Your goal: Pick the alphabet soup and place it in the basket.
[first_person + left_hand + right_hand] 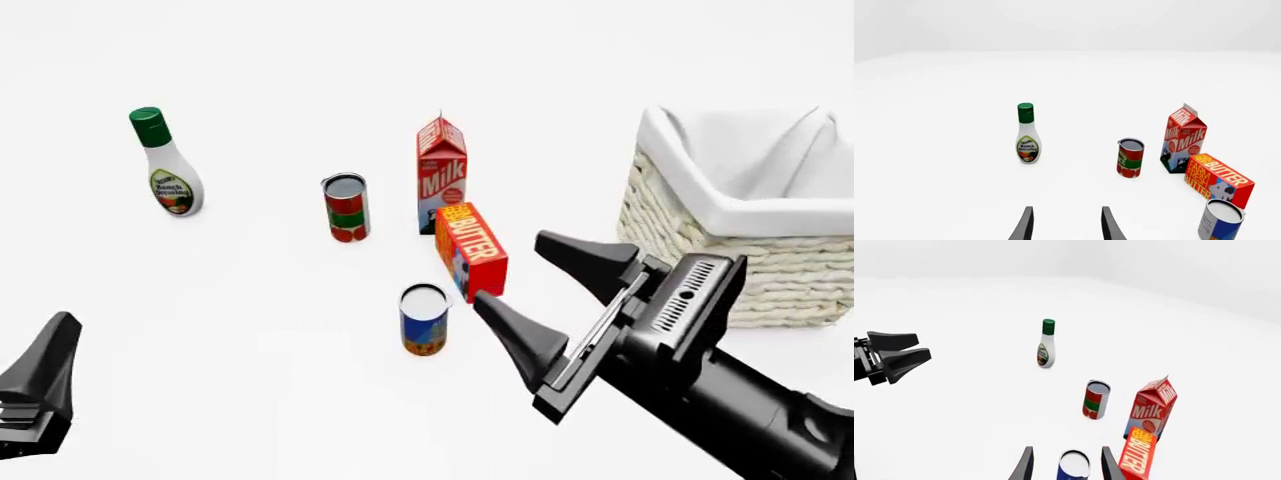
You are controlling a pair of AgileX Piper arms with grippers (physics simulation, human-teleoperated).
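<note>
The alphabet soup (424, 320) is a small blue-labelled can with an orange-red bottom band, standing upright just in front of the butter box. My right gripper (514, 272) hovers open to the right of the can, above the table, holding nothing. In the right wrist view the alphabet soup (1074, 465) appears between the two spread fingers, ahead of the right gripper (1067, 449). The basket (681, 235), woven wicker with a white liner, stands at the far right. My left gripper (54, 345) is low at the near left, open and empty (1067, 209), far from the can (1221, 220).
An orange butter box (471, 250), a milk carton (442, 175) and a red-and-green can (346, 207) stand just behind the soup. A ranch dressing bottle (167, 165) stands at the far left. The left gripper (921, 347) shows in the right wrist view.
</note>
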